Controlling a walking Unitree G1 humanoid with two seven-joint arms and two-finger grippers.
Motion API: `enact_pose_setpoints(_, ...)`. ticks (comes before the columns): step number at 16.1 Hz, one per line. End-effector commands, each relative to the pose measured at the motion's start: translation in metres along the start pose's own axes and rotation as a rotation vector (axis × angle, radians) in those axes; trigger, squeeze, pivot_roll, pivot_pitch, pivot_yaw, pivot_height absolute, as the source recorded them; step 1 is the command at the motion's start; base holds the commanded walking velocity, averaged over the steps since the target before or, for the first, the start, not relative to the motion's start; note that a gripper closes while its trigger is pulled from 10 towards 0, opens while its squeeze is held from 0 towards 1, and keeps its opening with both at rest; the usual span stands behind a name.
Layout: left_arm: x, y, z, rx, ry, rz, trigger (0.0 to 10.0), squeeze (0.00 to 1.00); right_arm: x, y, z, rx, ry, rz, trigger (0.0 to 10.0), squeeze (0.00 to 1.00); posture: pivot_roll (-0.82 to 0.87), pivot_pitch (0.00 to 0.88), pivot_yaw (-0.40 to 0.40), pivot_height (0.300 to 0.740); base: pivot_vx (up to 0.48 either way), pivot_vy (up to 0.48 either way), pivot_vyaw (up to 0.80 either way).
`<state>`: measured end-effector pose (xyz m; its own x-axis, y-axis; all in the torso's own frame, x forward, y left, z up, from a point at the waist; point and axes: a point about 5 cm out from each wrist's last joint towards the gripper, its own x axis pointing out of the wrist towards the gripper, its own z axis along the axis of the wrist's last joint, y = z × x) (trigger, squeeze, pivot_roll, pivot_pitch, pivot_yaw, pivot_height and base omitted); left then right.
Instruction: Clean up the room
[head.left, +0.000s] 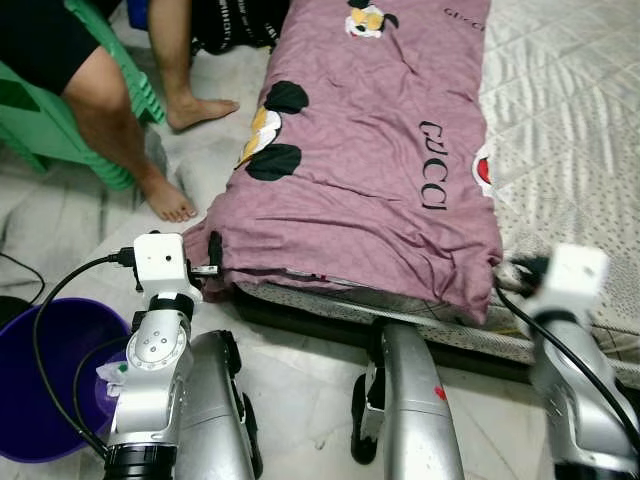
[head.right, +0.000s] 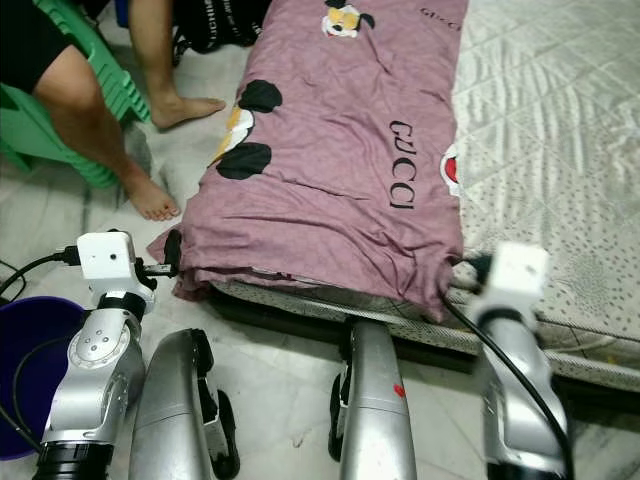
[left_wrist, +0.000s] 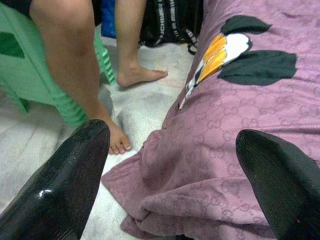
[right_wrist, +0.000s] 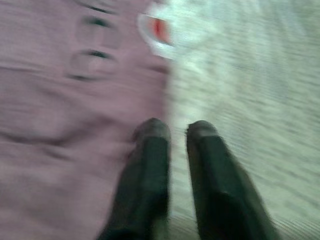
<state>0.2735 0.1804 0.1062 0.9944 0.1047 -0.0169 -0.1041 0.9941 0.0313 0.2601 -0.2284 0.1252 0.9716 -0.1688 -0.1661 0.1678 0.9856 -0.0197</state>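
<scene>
Head camera, left eye: a mauve cotton blanket printed with cartoon patches and black lettering (head.left: 370, 160) lies lengthwise on the white quilted mattress (head.left: 570, 130), its near end hanging over the mattress's foot edge. This blanket is probably the thing to straighten, since both arms flank that hanging edge. The left tool (head.left: 212, 262) sits at the blanket's near left corner, low beside the bunched hem, likely so it can take hold of that corner. The right arm reaches the blanket's near right corner, where the cloth meets bare mattress. A purple plastic basin (head.left: 40, 370) stands on the floor left of the blanket's end, and a person's bare legs (head.left: 130, 130) and a green plastic chair (head.left: 60, 130) are further left of the blanket

Head camera, right eye: the same layout, with the blanket's near hem drooping past the mattress edge

Left wrist: the left tool is spread wide, one finger (left_wrist: 65, 185) over the floor and the other over the cloth, framing the crumpled corner without gripping it

Right wrist: blurred; the right tool (right_wrist: 175, 131) has its fingers nearly pressed together, pinching nothing, along the blanket's right border over the mattress
</scene>
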Motion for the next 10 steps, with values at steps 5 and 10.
enact_pose_setpoints(5,-0.003,0.003,-0.009,-0.02,0.033,0.005,10.0,0.0,-0.002,0.029,-0.03,0.061,0.232,0.265,10.0,1.0,0.0,0.225,-0.009,0.563,0.0,0.0,0.0)
enact_pose_setpoints(10,-0.001,0.002,-0.009,-0.026,0.035,-0.004,10.0,0.0,0.011,0.025,0.004,0.105,0.006,0.145,10.0,1.0,0.0,0.227,-0.001,0.563,0.0,0.0,0.0)
